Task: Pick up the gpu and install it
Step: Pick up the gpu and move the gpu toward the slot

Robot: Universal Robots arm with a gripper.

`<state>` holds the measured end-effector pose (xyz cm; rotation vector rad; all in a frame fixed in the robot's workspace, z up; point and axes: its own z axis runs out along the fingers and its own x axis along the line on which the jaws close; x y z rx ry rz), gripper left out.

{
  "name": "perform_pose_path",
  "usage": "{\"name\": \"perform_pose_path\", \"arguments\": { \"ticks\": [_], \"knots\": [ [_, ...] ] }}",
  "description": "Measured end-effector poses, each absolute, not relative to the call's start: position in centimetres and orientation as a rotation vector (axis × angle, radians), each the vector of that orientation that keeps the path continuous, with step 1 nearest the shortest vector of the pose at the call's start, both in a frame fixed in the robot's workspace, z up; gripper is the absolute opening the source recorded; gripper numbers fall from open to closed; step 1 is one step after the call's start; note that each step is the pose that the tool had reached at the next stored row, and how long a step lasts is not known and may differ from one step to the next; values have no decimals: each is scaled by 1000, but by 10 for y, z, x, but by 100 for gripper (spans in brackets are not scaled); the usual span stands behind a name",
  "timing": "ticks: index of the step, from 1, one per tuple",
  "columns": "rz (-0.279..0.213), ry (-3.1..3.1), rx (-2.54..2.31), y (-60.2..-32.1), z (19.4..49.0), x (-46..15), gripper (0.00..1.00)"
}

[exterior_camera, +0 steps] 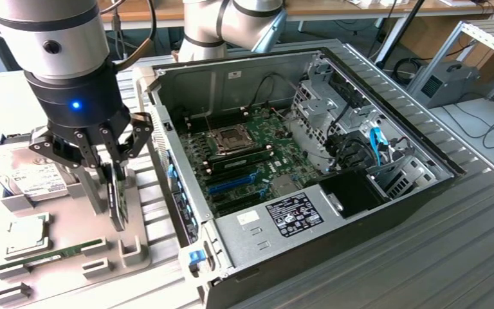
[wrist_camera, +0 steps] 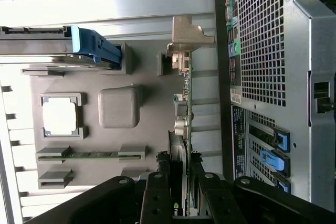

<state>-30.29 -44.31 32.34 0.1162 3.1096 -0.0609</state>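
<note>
The gpu [exterior_camera: 116, 201] is a thin dark card standing on edge over the grey holder [exterior_camera: 136, 252], to the exterior view's left of the open computer case [exterior_camera: 384, 193]. My gripper [exterior_camera: 110, 170] comes down from above and is shut on the card's upper part, with a finger on each face. In the wrist view the gpu [wrist_camera: 184, 103] runs edge-on away from my gripper [wrist_camera: 179, 184], its metal bracket [wrist_camera: 185, 38] at the far end. Dark fingers [wrist_camera: 156, 192] press against the card. Its lower edge hangs in the air above the holder, clear of its slots.
The motherboard [exterior_camera: 247, 151] lies bare inside the case, with blue slots [exterior_camera: 229, 185]. On the holder lie a hard drive [exterior_camera: 24, 175], a processor [exterior_camera: 28, 235] and a green memory stick [exterior_camera: 54, 252]. The case's rear grille [wrist_camera: 268, 40] and blue latches [wrist_camera: 273, 158] stand close beside the card.
</note>
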Motion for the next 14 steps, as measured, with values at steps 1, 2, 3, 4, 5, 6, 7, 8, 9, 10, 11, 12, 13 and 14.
{"name": "perform_pose_path", "arguments": {
  "ticks": [1, 2, 3, 4, 5, 6, 7, 8, 9, 10, 11, 12, 13, 14],
  "knots": [
    [-61, 3110, 116, -443, 324, -303, 26],
    [-61, 3110, 116, -443, 324, -303, 26],
    [-61, 3110, 116, -443, 324, -303, 26],
    [-61, 3110, 116, -443, 324, -303, 26],
    [-61, 3110, 116, -443, 325, -303, 26],
    [-61, 3110, 116, -443, 325, -303, 26],
    [-61, 3110, 116, -443, 325, -303, 26],
    [-61, 3110, 116, -443, 326, -303, 26],
    [-61, 3110, 116, -443, 326, -303, 26],
    [-61, 3110, 116, -443, 326, -303, 26],
    [-61, 3110, 116, -443, 326, -303, 26],
    [-61, 3110, 116, -443, 327, -303, 26],
    [-61, 3110, 116, -443, 327, -303, 26],
    [-61, 3110, 116, -443, 327, -303, 26]
  ]
}}
